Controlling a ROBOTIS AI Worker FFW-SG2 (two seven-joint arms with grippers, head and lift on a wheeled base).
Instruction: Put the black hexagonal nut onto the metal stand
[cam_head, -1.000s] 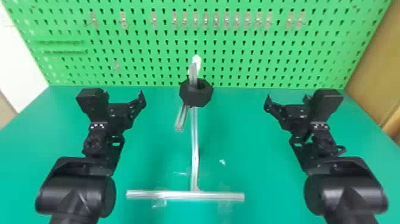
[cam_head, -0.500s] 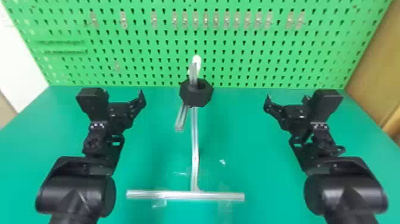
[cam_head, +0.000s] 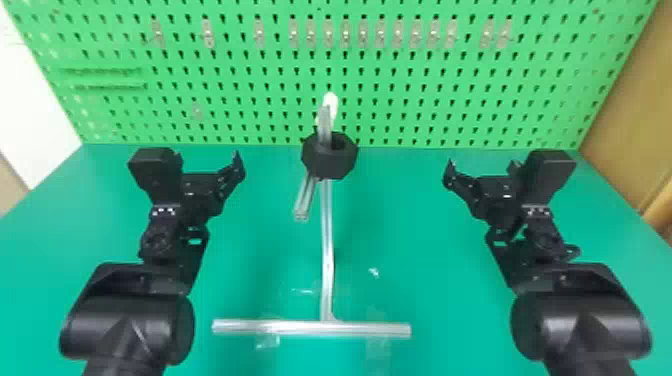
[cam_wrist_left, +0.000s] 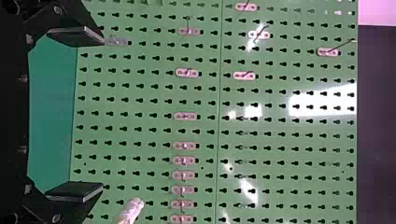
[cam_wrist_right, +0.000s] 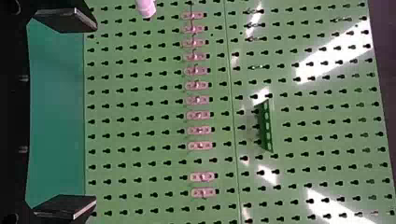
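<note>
1. See the black nut (cam_head: 327, 164) high on the metal stand (cam_head: 326, 245), around its upper part.
2. Find the left gripper (cam_head: 207, 157) to the left of the nut, with jaws wide apart.
3. Find the right gripper (cam_head: 482, 164) to the right, with jaws likewise spread.
4. Notice the green table (cam_head: 425, 235) beneath and the pegboard (cam_head: 425, 102) behind.

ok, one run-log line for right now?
black hexagonal nut on metal stand | left gripper open, empty, left of stand | right gripper open, empty, right of stand

Matt nut (cam_head: 325, 165), shiny metal stand (cam_head: 310, 328)
</note>
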